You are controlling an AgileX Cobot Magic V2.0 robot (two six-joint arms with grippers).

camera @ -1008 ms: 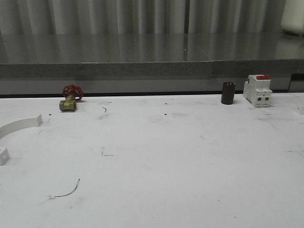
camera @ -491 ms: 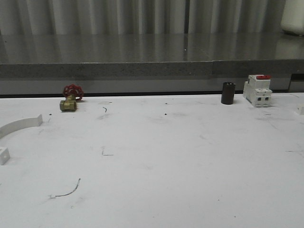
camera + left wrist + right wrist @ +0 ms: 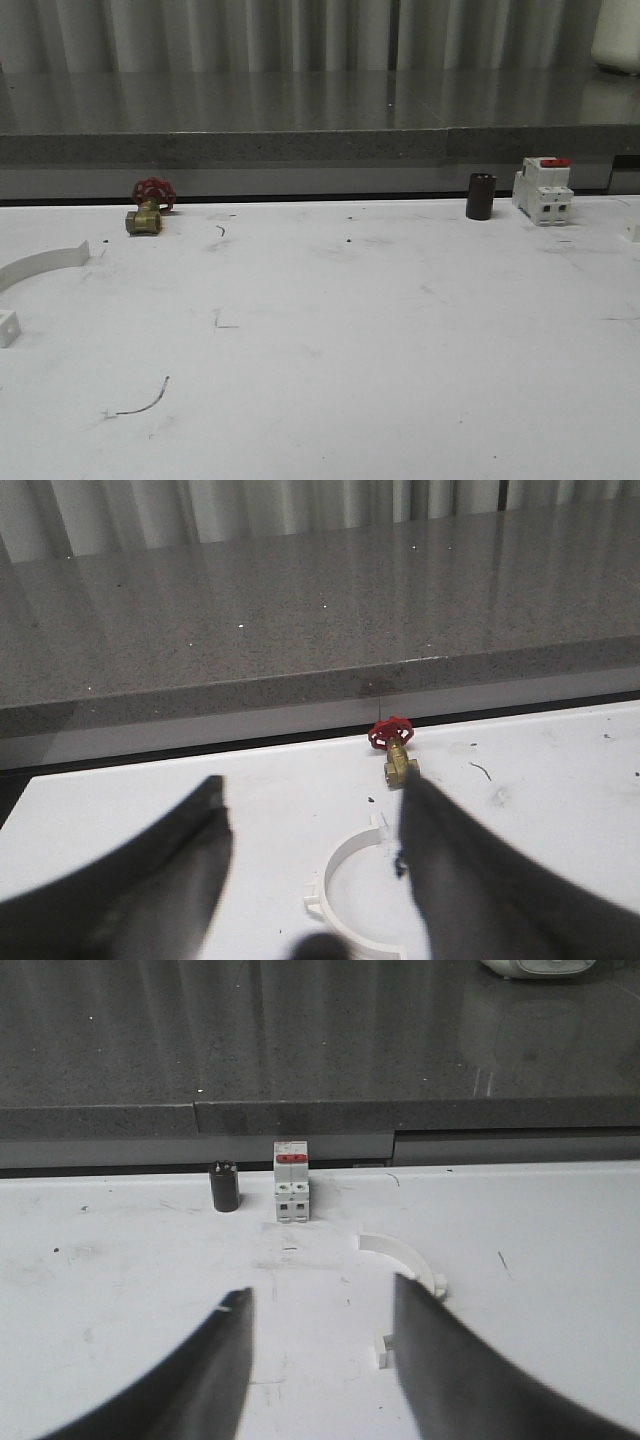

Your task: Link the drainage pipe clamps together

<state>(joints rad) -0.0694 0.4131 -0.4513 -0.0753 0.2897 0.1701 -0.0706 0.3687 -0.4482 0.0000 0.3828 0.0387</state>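
both the left gripper [image 3: 310, 880] and right gripper [image 3: 320, 1360] gape wide, each above a separate white pipe clamp half [image 3: 345, 865] [image 3: 405, 1255].

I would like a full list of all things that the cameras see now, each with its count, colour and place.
pipe clamps: 2, white; one at the table's left edge below the left gripper, one at the right side by the right gripper; they lie far apart, not joined.
valve: 1, brass with red handwheel; back left of the table.
cylinder: 1, black; upright at the back right.
circuit breaker: 1, white with red switch; just right of the cylinder.
table: 1, white; scuffed with dark marks.
counter: 1, grey speckled; behind the table.
left gripper: 1, dark; open.
right gripper: 1, dark; open.
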